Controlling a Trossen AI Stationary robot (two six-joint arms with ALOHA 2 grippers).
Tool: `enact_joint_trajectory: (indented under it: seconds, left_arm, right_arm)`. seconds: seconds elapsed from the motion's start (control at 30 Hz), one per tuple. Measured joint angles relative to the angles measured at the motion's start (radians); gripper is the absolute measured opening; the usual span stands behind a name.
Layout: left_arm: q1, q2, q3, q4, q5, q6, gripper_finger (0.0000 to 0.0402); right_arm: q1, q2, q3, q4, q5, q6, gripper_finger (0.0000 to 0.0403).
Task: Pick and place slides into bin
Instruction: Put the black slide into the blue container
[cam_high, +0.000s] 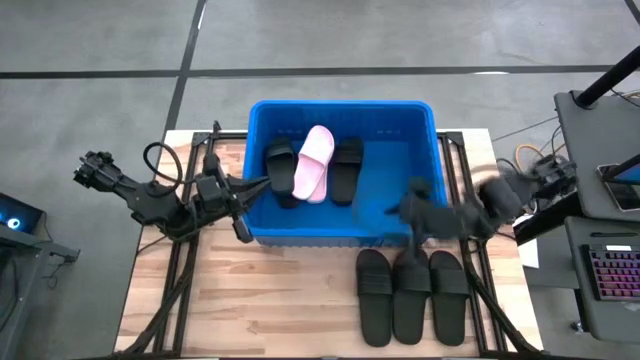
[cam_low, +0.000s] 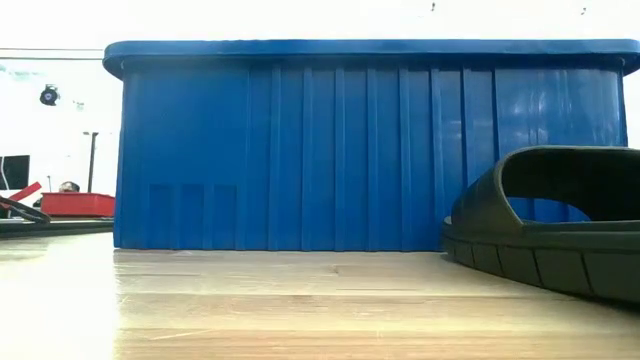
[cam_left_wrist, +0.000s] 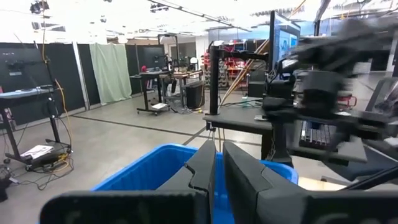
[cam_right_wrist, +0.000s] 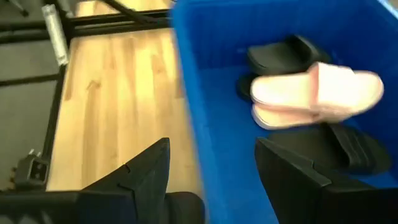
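**Operator:** Holding my right gripper (cam_high: 412, 215) over the near right part of the blue bin (cam_high: 400, 110), fingers (cam_right_wrist: 142, 169) spread with nothing between them. The wrist view shows them straddling the bin's near wall, worktop (cam_high: 280, 310) on one side, bin floor on the other.

**Observer:** Where do the slides stand?

**Operator:** Several are inside: black slides (cam_high: 280, 170) with two pink slides (cam_high: 314, 163) lying between them, leaning over the left one. Three more black slides (cam_high: 412, 295) sit side by side on the worktop just near of the bin, right side. I judge the open fingers suit a reach down for those next.

**Observer:** And the left arm?

**Operator:** I keep my left gripper (cam_high: 243, 205) parked at the bin's left near corner, fingers (cam_left_wrist: 208, 168) closed on nothing, so it stays clear of the right arm's path.
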Motion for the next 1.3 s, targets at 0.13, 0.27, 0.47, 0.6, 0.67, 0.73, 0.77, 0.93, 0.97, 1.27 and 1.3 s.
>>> enact_joint_trajectory:
  seconds: [0.13,0.27,0.47,0.6,0.67,0.73,0.77,0.93,0.97,1.27,1.3]
  left_arm:
    - [0.000,0.002,-0.001,-0.002,0.000,-0.002,0.0015]
    - [0.000,0.002,-0.001,-0.002,0.000,-0.003,0.0015]
    - [0.000,0.007,-0.001,0.000,0.001,-0.006,0.0015]
    - [0.000,0.012,-0.002,0.000,0.003,-0.005,0.0015]
    - [0.000,0.014,-0.002,-0.002,0.004,-0.005,0.0015]
    - [-0.001,0.015,-0.002,-0.003,0.004,-0.008,0.0015]
    - [-0.001,0.016,-0.002,-0.001,0.004,-0.008,0.0015]
    - [-0.002,0.019,-0.003,-0.002,0.004,-0.008,0.0015]
    - [-0.002,0.020,-0.003,-0.001,0.004,-0.008,0.0015]
    - [-0.003,0.032,-0.003,-0.002,0.003,-0.009,0.0015]
    - [-0.003,0.034,-0.003,-0.002,0.004,-0.009,0.0015]
  right_arm:
    - [0.181,0.070,0.000,-0.004,0.142,0.049,0.0223]
    - [0.272,0.179,0.000,-0.022,0.164,0.132,0.0224]
    - [0.321,0.352,-0.001,-0.060,0.161,0.210,0.0224]
    - [0.322,0.455,-0.001,-0.060,0.125,0.267,0.0224]
    - [0.322,0.501,-0.001,-0.061,0.074,0.298,0.0224]
    - [0.322,0.546,-0.001,-0.060,0.032,0.303,0.0224]
    - [0.322,0.564,-0.001,-0.061,0.022,0.304,0.0224]
    - [0.322,0.642,-0.002,-0.062,0.016,0.304,0.0224]
    - [0.322,0.653,-0.002,-0.062,0.016,0.303,0.0224]
    - [0.321,0.762,-0.008,-0.144,0.089,0.329,0.0222]
    - [0.319,0.772,-0.008,-0.167,0.114,0.352,0.0221]
